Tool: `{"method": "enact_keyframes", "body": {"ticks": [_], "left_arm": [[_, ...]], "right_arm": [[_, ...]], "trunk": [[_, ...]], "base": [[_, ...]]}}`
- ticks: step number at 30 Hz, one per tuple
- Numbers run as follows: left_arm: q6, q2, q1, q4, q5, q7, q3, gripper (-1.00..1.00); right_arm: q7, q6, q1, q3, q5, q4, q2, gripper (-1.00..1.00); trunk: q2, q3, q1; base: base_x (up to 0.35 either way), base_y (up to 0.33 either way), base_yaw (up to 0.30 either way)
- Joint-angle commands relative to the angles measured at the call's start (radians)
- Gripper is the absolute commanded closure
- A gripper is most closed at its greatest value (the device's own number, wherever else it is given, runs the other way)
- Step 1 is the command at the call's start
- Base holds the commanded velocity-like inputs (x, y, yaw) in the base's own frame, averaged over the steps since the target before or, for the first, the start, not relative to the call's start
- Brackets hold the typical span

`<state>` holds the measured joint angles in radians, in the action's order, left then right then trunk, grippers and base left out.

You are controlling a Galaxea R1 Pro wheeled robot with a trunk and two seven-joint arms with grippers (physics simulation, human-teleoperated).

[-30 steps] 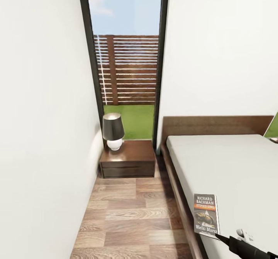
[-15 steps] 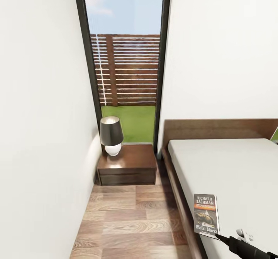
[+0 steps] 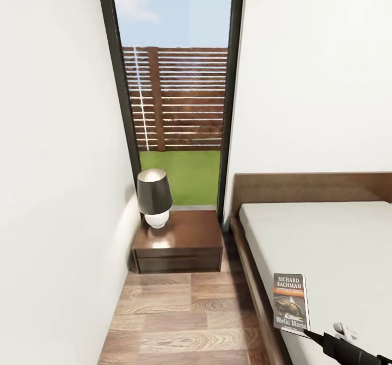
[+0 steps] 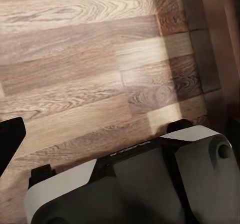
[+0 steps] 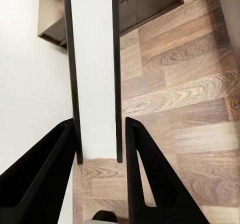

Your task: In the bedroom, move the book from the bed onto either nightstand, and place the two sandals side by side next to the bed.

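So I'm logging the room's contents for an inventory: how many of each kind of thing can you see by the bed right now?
Bed: 1
Nightstand: 1
Table lamp: 1
Book, held upright in the right hand: 1
Window: 1
Total: 5

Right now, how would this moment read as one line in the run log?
right claw: shut on book | book: upright, not yet on nightstand | nightstand: ahead, beside bed, lamp on it
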<state>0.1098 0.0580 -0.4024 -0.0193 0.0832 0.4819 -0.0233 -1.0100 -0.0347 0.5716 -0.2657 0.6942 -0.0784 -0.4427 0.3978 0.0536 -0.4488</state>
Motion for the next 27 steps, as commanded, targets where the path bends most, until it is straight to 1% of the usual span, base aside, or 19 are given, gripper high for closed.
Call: {"method": "enact_keyframes", "body": {"ticks": [1,27], "left_arm": [[0.007,0.0,-0.001,0.001,0.009,0.001,-0.003,-1.0],[0.007,0.0,-0.001,0.001,0.009,0.001,-0.003,-1.0]], "right_arm": [[-0.005,-0.004,0.002,-0.003,0.012,-0.003,0.0,1.0],[-0.004,-0.004,0.002,-0.003,0.011,-0.003,0.0,1.0]], "trunk": [[0.002,0.002,-0.001],[0.002,0.002,-0.001]], "base": [[0.324,0.0,0.0],[0.324,0.0,0.0]]}}
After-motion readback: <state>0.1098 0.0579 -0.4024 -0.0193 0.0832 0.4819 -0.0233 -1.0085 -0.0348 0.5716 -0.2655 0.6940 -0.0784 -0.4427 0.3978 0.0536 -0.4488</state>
